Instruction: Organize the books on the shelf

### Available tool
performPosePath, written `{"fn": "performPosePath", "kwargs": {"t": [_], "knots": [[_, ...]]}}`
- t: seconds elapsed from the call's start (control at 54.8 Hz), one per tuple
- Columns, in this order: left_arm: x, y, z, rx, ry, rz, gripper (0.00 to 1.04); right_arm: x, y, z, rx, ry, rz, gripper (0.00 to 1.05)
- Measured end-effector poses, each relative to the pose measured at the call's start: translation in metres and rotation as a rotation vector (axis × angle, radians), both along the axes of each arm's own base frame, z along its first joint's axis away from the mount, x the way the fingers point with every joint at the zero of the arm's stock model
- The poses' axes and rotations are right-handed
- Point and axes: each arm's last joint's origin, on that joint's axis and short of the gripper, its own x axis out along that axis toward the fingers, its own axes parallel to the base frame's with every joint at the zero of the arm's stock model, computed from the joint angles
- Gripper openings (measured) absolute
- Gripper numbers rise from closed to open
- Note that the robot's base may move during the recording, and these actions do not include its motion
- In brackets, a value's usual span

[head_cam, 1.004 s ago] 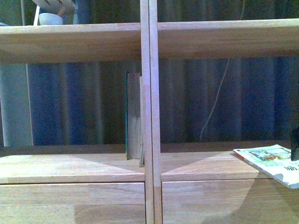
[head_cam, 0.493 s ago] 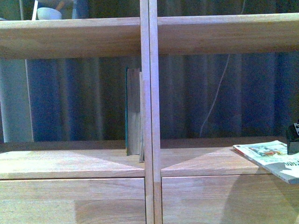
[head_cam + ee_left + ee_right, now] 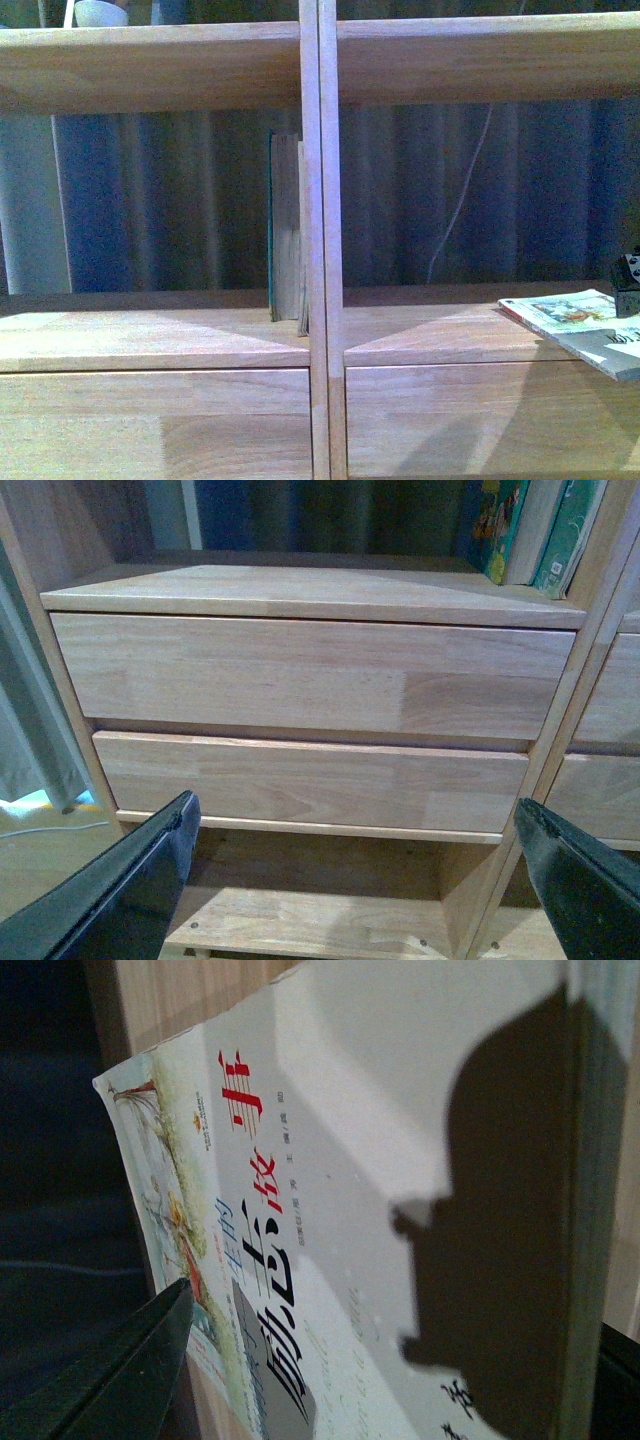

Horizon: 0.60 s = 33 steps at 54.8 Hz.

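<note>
The light wood shelf [image 3: 320,340] fills the front view. A few thin teal books [image 3: 285,225] stand upright against the left side of its central divider; they also show in the left wrist view [image 3: 530,530]. The pale paperback [image 3: 575,325] lies flat on the right compartment's ledge, overhanging the front edge. In the right wrist view its cover [image 3: 330,1210] with Chinese title fills the frame between the fingers. My right gripper [image 3: 380,1390] is open around it; a black bit of it shows at the front view's right edge [image 3: 627,272]. My left gripper [image 3: 355,880] is open and empty, low before the drawers.
Two plain drawers [image 3: 300,675] sit below the left compartment, with an open low space under them. A white bowl [image 3: 100,12] stands on the upper shelf board. Dark curtains and a hanging white cable [image 3: 460,200] show behind the open back.
The whole shelf has shifted upward in the front view. The paperback still lies on the right ledge, and the right gripper's black tip stays at the right edge.
</note>
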Motion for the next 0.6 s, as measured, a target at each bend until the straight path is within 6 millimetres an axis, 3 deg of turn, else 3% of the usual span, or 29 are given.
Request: {"fn": "performPosePath", "kwargs": {"t": [0.091,0.201,0.31,0.475,0.602], "knots": [[0.000,0.000,0.000,0.000,0.000,0.000,0.97,0.002,-0.001,-0.001,0.000,0.004,-0.003,0.97],[0.000,0.000,0.000,0.000,0.000,0.000,0.97,0.002,-0.001,-0.001,-0.001,0.008,-0.006,0.83],[0.000,0.000,0.000,0.000,0.000,0.000,0.97,0.002,-0.001,-0.001,0.000,0.005,-0.005,0.60],[0.000,0.000,0.000,0.000,0.000,0.000,0.97,0.000,-0.001,0.002,0.002,-0.007,-0.004,0.39],[0.000,0.000,0.000,0.000,0.000,0.000,0.97,-0.008,0.000,0.015,-0.001,-0.046,-0.001,0.14]]}}
